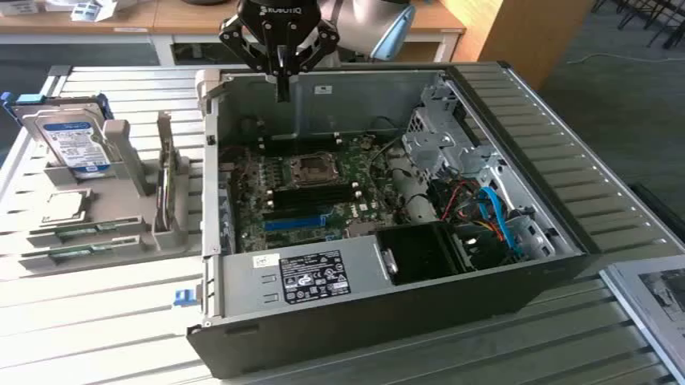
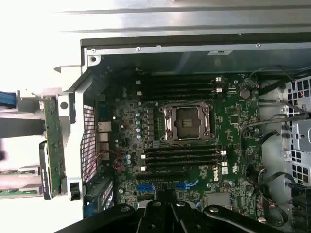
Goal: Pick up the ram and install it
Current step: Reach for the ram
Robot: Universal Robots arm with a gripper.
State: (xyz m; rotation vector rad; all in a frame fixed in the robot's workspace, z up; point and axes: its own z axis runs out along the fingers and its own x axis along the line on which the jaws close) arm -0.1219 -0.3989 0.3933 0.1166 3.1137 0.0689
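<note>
End effector (image 2: 165,199) closed, part. cut off; ram (image 1: 164,180) edge-on in holder (image 1: 173,231).

the end effector (image 1: 281,90) is matte black, with white robotiq lettering (image 1: 281,14) across its body; its fingers (image 1: 282,76) are built of flat black linkage bars, narrowing to slim dark tips; in the wrist view the bars (image 2: 228,216) show rounded ends with round pivot pins (image 2: 155,205) catching a dull shine; behind, the arm (image 1: 364,16) is silver-grey tube with a pale blue joint cap (image 1: 394,34)
</note>
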